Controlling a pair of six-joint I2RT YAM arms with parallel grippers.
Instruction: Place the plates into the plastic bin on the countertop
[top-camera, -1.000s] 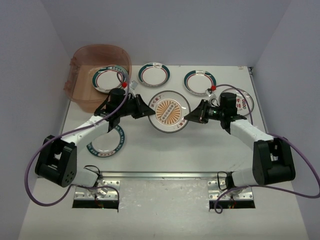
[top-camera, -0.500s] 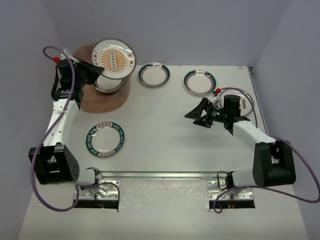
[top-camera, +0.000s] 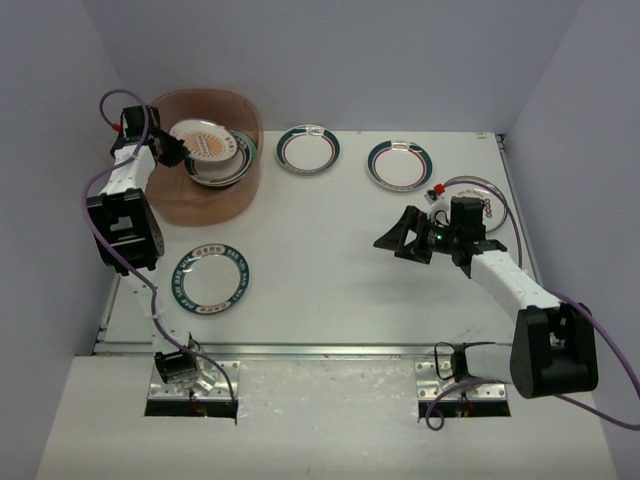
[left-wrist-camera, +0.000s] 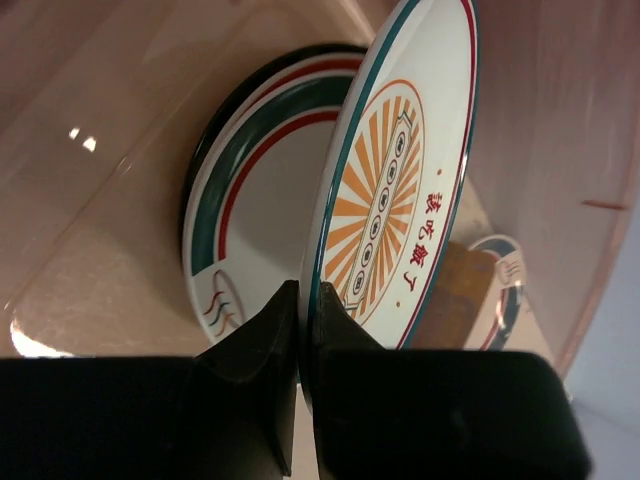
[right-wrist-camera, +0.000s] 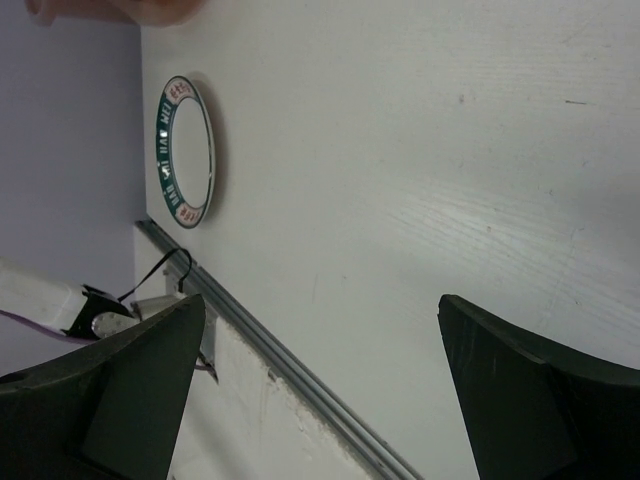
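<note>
My left gripper (top-camera: 174, 150) (left-wrist-camera: 305, 300) is shut on the rim of an orange sunburst plate (top-camera: 205, 139) (left-wrist-camera: 388, 190). It holds the plate tilted inside the translucent pinkish plastic bin (top-camera: 205, 205) (left-wrist-camera: 90, 130), just above a green-and-red rimmed plate (top-camera: 228, 172) (left-wrist-camera: 255, 190) lying in the bin. My right gripper (top-camera: 398, 240) (right-wrist-camera: 320, 330) is open and empty above the white countertop (top-camera: 330, 260). A teal-ringed plate with red characters (top-camera: 211, 279) (right-wrist-camera: 186, 150) lies at the near left.
Two green-and-red rimmed plates (top-camera: 308, 150) (top-camera: 399, 163) lie along the back of the table. Another plate (top-camera: 487, 199) sits half hidden behind my right wrist. The metal front rail (top-camera: 320, 349) (right-wrist-camera: 300, 365) runs along the near edge. Grey walls close in on both sides.
The left arm carried the sunburst plate from the table's middle to the bin and lowered it inside. The right gripper let go of that plate, opened wide and drew back slightly.
</note>
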